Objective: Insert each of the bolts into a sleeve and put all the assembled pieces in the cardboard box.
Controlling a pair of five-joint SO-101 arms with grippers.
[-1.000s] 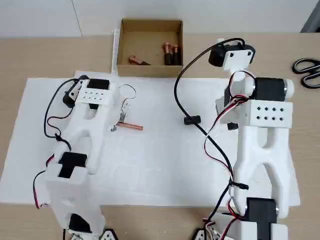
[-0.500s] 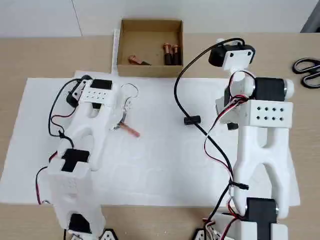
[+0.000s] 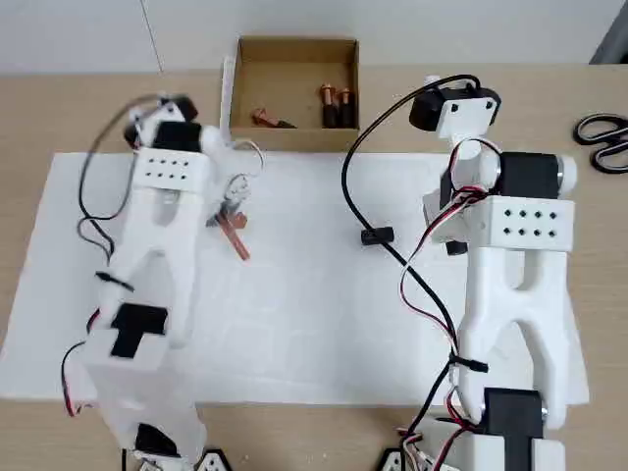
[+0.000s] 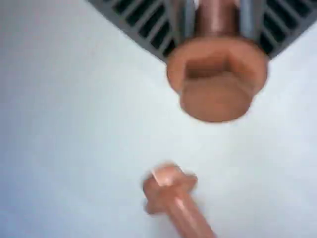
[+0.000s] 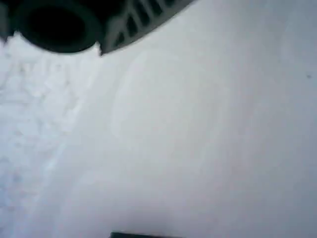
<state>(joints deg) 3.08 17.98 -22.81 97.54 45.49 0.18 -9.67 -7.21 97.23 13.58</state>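
My left gripper (image 3: 232,208) is shut on a copper bolt (image 3: 236,238) that slants down over the white sheet (image 3: 314,314). In the left wrist view the bolt's hex head (image 4: 215,84) sits at the tip of the gripper (image 4: 215,29), and a second copper bolt (image 4: 173,198) lies on the sheet beyond it. My right gripper (image 3: 453,245) rests low at the sheet's right side. It is shut on a black sleeve (image 5: 54,25), whose open end faces the right wrist camera. The cardboard box (image 3: 294,137) at the back holds several copper-and-black assembled pieces (image 3: 336,105).
Scissors (image 3: 603,137) lie at the table's far right edge. A black cable with a small black sleeve lying by it crosses the sheet between the arms. The sheet's middle and front offer free room.
My left arm has swung toward the back of the table with the bolt, which turned from lying crosswise to pointing steeply toward the front. The right arm has stayed still.
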